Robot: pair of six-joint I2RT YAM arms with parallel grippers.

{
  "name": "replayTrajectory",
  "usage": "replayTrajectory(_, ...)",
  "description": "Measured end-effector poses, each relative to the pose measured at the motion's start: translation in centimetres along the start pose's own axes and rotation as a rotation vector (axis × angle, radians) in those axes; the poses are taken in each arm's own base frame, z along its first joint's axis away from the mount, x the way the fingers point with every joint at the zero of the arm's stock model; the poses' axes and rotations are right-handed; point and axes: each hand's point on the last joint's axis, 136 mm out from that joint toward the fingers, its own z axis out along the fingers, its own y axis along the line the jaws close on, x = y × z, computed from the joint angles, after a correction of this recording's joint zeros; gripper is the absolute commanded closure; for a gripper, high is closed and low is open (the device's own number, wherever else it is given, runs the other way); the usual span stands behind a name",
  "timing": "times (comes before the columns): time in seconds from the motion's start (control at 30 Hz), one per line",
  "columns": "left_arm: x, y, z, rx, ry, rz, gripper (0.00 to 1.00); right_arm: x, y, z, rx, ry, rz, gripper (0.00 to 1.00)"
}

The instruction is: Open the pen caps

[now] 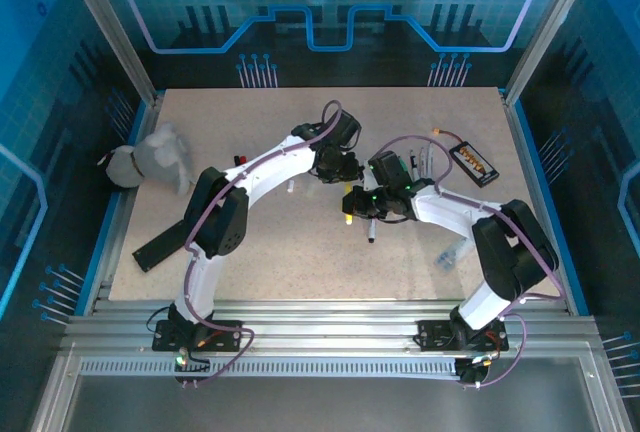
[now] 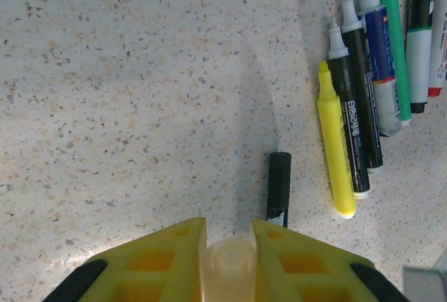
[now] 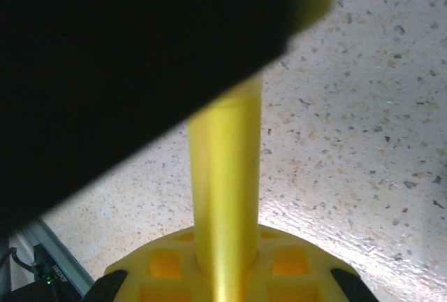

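Pulling straight along the pen's axis should work best: the right gripper (image 3: 225, 249) clamps the yellow pen (image 3: 227, 162), and the left gripper (image 2: 227, 238) is about to pinch what looks like its pale cap (image 2: 227, 267) above the table's (image 1: 300, 247) middle. Avoid sideways bending.

Bright o/head light, blurry fg

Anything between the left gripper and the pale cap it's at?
Nothing visible. The left gripper is about to close around the pale cap, and the right gripper holds the yellow pen. A black pen lies on the table just beyond; the uncapped pens lie off to one side, none touching the cap.
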Motion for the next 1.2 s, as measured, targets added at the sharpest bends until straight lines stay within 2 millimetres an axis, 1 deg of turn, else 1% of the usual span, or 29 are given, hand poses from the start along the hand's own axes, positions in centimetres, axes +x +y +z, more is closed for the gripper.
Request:
replayTrajectory(0.17, 0.0, -0.1, 0.1, 0.008, -0.004, -0.011, 0.77, -0.1, 0.4, -0.2, -0.016, -0.005, -0.009, 1.0)
replayTrajectory(0.23, 0.0, 0.0, 0.1, 0.009, -0.006, -0.014, 0.81, -0.1, 0.4, -0.2, -0.016, -0.005, -0.01, 1.0)
replayTrajectory(0.27, 0.0, 0.0, 0.1, 0.009, -0.006, -0.014, 0.85, -0.1, 0.4, -0.2, -0.017, -0.005, -0.01, 1.0)
replayTrajectory(0.3, 0.0, 0.0, 0.1, 0.009, -0.006, -0.014, 0.95, -0.1, 0.4, -0.2, -0.017, -0.005, -0.01, 1.0)
replayTrajectory(0.33, -0.1, -0.1, 0.1, 0.01, -0.007, -0.016, 1.0, -0.1, 0.4, -0.2, -0.016, -0.004, -0.01, 1.0)
replayTrajectory(0.5, -0.1, 0.1, 0.1, 0.009, -0.004, -0.018, 1.0, 0.1, 0.5, -0.2, -0.009, -0.006, -0.015, 1.0)
replayTrajectory(0.57, 0.1, 0.2, -0.1, 0.013, 0.015, -0.023, 1.0, 0.7, 0.4, -0.3, -0.001, -0.01, -0.02, 1.0)
replayTrajectory(0.6, 0.1, 0.2, -0.2, 0.01, 0.019, -0.024, 1.0, 1.7, 0.5, -0.5, 0.003, 0.0, -0.029, 1.0)
replayTrajectory(0.63, -0.7, 0.2, -0.4, 0.009, 0.001, -0.029, 1.0, 3.2, 0.7, -0.8, 0.007, 0.023, -0.043, 1.0)
replayTrajectory(0.67, -2.0, 0.3, -0.5, 0.007, -0.022, -0.039, 1.0, 5.4, 1.0, -1.2, 0.01, 0.059, -0.066, 1.0)
replayTrajectory(0.7, -3.7, 0.6, -0.8, 0.005, -0.054, -0.054, 1.0, 7.7, 1.5, -1.7, 0.005, 0.095, -0.097, 1.0)
replayTrajectory(0.77, -6.9, 1.4, -1.3, 0.0, -0.116, -0.081, 1.0, 11.4, 2.1, -2.9, -0.008, 0.158, -0.143, 1.0)
replayTrajectory(0.8, -8.1, 1.9, -1.5, -0.003, -0.14, -0.094, 1.0, 12.4, 2.0, -3.5, -0.009, 0.17, -0.152, 1.0)
replayTrajectory(0.83, -9.1, 2.4, -1.8, -0.008, -0.161, -0.107, 1.0, 12.9, 1.7, -4.0, -0.002, 0.171, -0.149, 1.0)
replayTrajectory(0.9, -10.0, 3.1, -2.1, -0.016, -0.178, -0.121, 1.0, 12.6, 0.9, -5.0, 0.027, 0.148, -0.132, 1.0)
replayTrajectory(0.93, -10.0, 3.3, -2.1, -0.02, -0.177, -0.122, 1.0, 12.1, 0.6, -5.3, 0.033, 0.133, -0.122, 1.0)
replayTrajectory(1.0, -9.3, 3.1, -1.8, -0.026, -0.161, -0.111, 1.0, 10.7, -0.4, -5.9, 0.057, 0.095, -0.096, 1.0)
replayTrajectory(1.07, -8.0, 3.0, -0.9, -0.039, -0.133, -0.089, 1.0, 9.1, -1.7, -6.4, 0.092, 0.06, -0.071, 1.0)
replayTrajectory(1.13, -6.3, 3.5, 0.2, -0.062, -0.094, -0.077, 1.0, 7.2, -2.9, -7.0, 0.13, 0.024, -0.053, 1.0)
replayTrajectory(1.2, -4.0, 4.4, 1.7, -0.099, -0.037, -0.066, 1.0, 4.8, -4.2, -7.5, 0.181, -0.011, -0.047, 1.0)
